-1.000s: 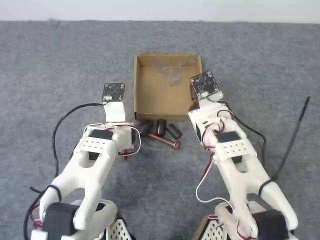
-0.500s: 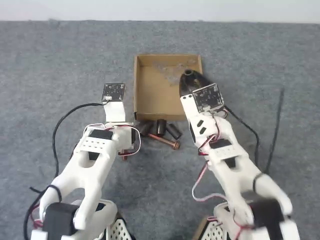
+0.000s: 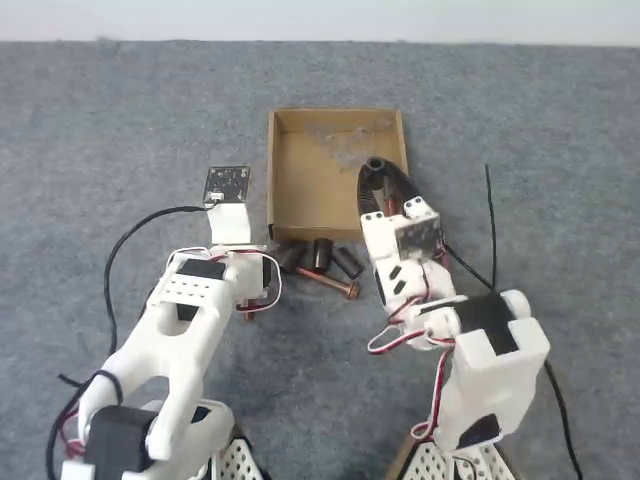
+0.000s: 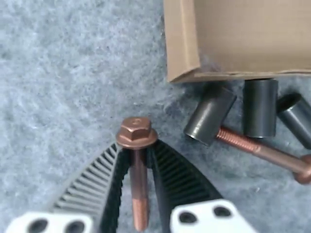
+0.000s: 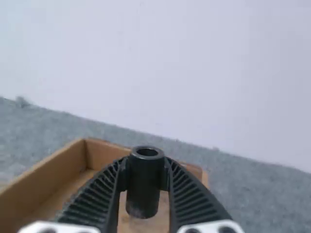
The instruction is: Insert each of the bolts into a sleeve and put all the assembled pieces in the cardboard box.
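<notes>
Left gripper (image 4: 137, 151) is closed down on a copper-coloured bolt (image 4: 137, 136), with the ribbed fingers (image 4: 112, 167) pinching the shank just under the hex head. It sits off the cardboard box (image 4: 182, 43), beside the box's near left corner. Right gripper (image 5: 144, 167) is clamped around a dark sleeve (image 5: 144, 182) at mid-body. The sleeve is upright with the bore open at the top, and in the high view it is raised over the box's near right part. Three loose sleeves (image 3: 322, 253) lie against the outside of the box's near wall, and a second bolt (image 3: 325, 281) lies just beside them, farther from the box. Judged handling: both parts look like rigid metal, small, dense for their size, smooth and round, so they are likely to roll on the carpet and could twist in a light pinch. The bolt is best held on the shank near the head, leaving the tip free to enter. The sleeve is best gripped across the outer wall, leaving both ends unblocked. Nothing fragile, so a firm squeeze is fine.
</notes>
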`<state>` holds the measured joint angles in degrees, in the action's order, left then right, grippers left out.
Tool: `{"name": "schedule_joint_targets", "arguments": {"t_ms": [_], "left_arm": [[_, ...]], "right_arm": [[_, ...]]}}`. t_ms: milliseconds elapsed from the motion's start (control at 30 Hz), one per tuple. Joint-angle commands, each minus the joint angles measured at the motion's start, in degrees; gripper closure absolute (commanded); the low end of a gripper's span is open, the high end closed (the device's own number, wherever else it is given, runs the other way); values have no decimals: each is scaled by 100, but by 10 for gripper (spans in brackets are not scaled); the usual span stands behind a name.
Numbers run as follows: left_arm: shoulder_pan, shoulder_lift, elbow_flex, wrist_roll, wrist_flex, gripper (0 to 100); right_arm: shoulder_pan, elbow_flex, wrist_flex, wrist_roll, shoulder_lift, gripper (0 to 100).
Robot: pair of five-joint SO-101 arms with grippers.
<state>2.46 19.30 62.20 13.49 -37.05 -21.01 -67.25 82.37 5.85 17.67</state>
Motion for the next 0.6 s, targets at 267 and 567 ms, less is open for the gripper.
{"name": "schedule_joint_targets", "arguments": {"t_ms": [267,567], "left_arm": [[-35,316,-57,-70,158,989],[-35,316,-57,-70,158,989]], "right_arm": [[-822,-1284,1323,-62,-84,992],[-1253,-2207,1833,-70,-84,992]]}}
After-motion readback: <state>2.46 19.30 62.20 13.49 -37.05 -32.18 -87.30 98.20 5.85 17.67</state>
